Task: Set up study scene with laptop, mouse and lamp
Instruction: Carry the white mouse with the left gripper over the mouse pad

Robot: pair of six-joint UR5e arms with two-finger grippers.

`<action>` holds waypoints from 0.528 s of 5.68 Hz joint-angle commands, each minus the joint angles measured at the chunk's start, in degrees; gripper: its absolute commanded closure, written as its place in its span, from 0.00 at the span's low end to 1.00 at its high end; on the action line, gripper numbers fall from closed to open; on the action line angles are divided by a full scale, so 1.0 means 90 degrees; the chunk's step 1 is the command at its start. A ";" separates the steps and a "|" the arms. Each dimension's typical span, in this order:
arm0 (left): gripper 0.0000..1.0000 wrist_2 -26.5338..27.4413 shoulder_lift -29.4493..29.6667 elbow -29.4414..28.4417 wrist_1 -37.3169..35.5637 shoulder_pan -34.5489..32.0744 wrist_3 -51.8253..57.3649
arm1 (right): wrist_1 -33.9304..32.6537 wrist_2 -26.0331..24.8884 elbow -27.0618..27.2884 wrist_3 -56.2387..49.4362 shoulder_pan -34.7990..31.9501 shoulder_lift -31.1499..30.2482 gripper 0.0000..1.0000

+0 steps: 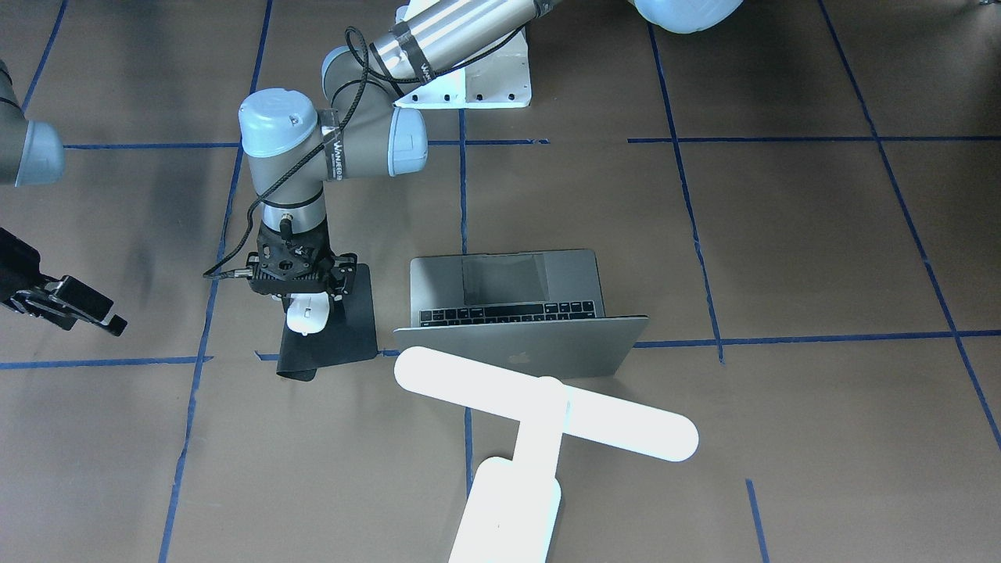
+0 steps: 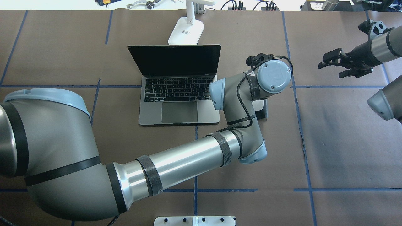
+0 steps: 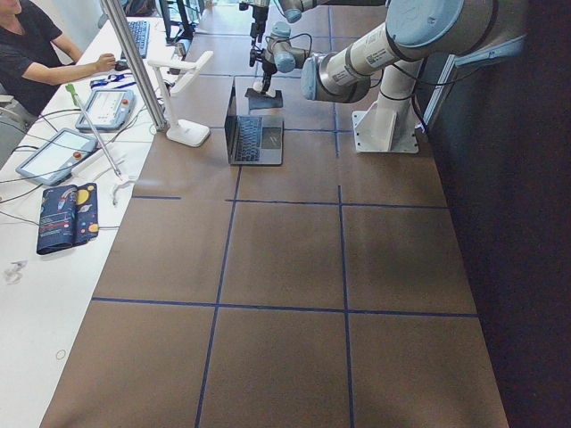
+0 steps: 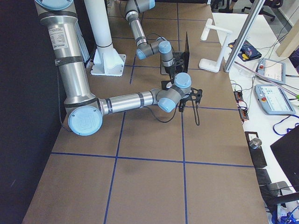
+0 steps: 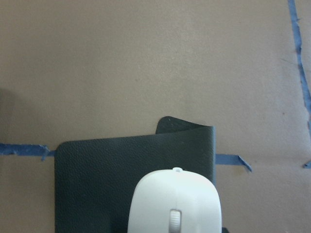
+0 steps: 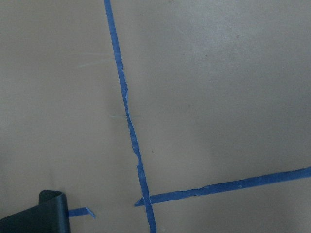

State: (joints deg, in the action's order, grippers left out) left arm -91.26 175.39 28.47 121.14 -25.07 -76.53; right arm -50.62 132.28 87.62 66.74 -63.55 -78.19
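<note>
The open grey laptop (image 1: 508,293) sits mid-table, also in the overhead view (image 2: 179,94). The glowing white T-shaped lamp (image 1: 547,407) stands behind its lid, with its base (image 2: 187,31) on the table's far side. My left gripper (image 1: 309,301) points down over the black mouse pad (image 1: 348,328), shut on the white mouse (image 1: 305,317). The left wrist view shows the mouse (image 5: 175,204) just above the pad (image 5: 102,179). I cannot tell whether the mouse touches the pad. My right gripper (image 2: 340,64) hovers open and empty, well to the side of the pad.
The pad's far corner (image 5: 187,128) curls up; it also shows in the right wrist view (image 6: 41,213). Blue tape lines (image 6: 129,126) cross the brown table. The white robot pedestal (image 1: 489,82) stands at the robot's edge. An operator (image 3: 36,53) sits at a side desk.
</note>
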 commanded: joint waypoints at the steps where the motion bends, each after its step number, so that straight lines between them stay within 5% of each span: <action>1: 0.90 0.0042 0.0005 -0.0183 -0.0003 0.0003 0.0105 | 0.0000 0.0000 0.0020 0.0016 0.0001 0.0026 0.00; 2: 0.82 0.0042 0.0005 -0.0185 -0.0003 0.0003 0.0105 | 0.0000 0.0000 0.0020 0.0016 0.0010 0.0036 0.00; 3: 0.38 0.0042 0.0005 -0.0185 -0.0003 0.0003 0.0105 | 0.0000 0.0010 0.0039 0.0045 0.0010 0.0036 0.00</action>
State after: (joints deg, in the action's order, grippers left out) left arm -90.88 175.44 26.87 121.11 -25.06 -75.60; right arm -50.63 132.30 87.87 66.97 -63.48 -77.91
